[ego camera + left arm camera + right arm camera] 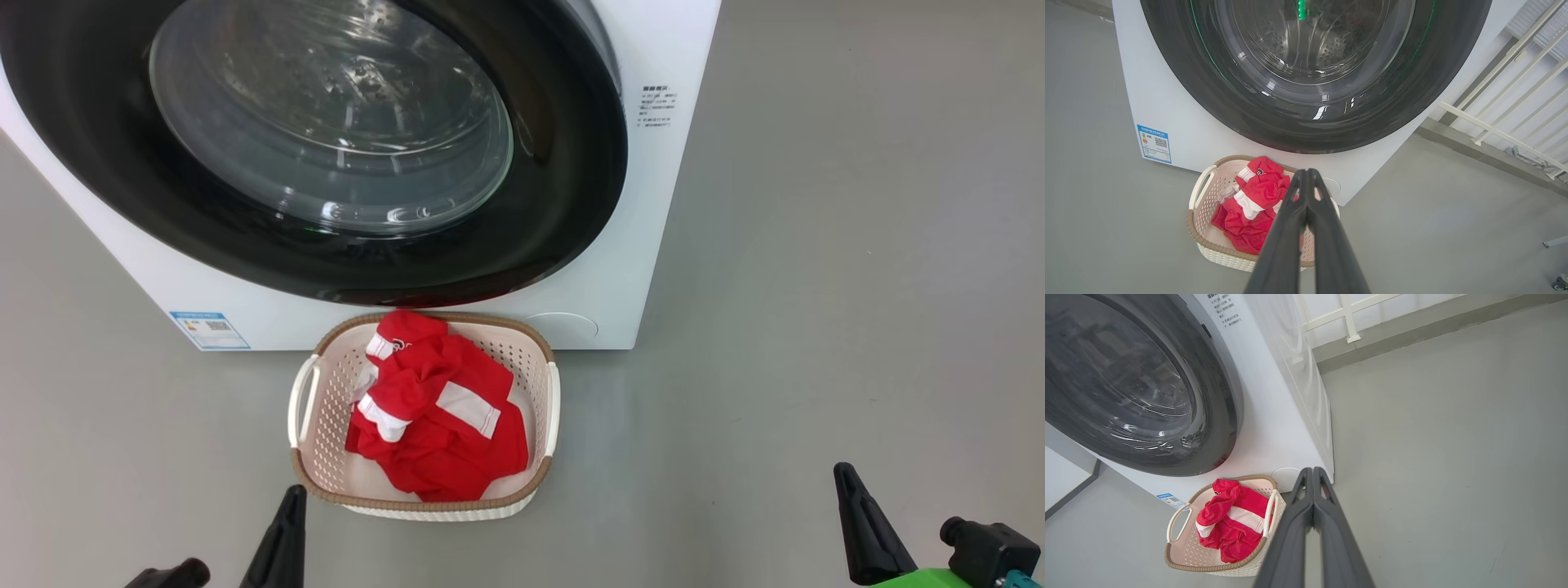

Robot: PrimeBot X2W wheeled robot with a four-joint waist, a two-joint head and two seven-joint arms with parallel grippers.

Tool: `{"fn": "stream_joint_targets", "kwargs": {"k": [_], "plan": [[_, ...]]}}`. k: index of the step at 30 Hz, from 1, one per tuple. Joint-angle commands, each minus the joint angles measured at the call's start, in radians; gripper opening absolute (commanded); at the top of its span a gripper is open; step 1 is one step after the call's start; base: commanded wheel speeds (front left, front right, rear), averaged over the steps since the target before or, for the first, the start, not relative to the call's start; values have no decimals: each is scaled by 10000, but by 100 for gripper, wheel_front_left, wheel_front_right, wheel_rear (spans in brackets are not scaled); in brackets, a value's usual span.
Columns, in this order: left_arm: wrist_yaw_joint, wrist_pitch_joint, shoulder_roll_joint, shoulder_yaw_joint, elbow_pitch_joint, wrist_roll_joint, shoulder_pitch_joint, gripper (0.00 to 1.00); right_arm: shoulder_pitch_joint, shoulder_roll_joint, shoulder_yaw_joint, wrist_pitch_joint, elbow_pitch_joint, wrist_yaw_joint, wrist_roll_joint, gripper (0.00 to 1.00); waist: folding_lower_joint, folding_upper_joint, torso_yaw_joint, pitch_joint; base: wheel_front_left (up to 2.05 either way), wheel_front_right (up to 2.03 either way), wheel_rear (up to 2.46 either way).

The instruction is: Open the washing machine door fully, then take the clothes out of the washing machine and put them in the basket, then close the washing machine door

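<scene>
Clearly, the clothes (441, 425) lie in the basket (326, 416), washing machine door (563, 204) closed.

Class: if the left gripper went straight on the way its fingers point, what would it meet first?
Probably the white front of the washing machine, just below the door; the left gripper seems aimed over the basket, though depth is unclear.

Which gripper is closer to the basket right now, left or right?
Left. In the head view the left gripper, shut, shows just by the near left corner of the basket; the right gripper, also shut, is well off to the basket's right.
</scene>
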Motion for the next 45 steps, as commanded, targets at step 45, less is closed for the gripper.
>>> {"fn": "stream_joint_targets", "kwargs": {"k": [45], "plan": [[-33,1189,102,569,-82,-4670,-586,0,-921,-377,32,1182,-264,-5,4839,0,-2,0,-152,-464,0,0,0]]}}
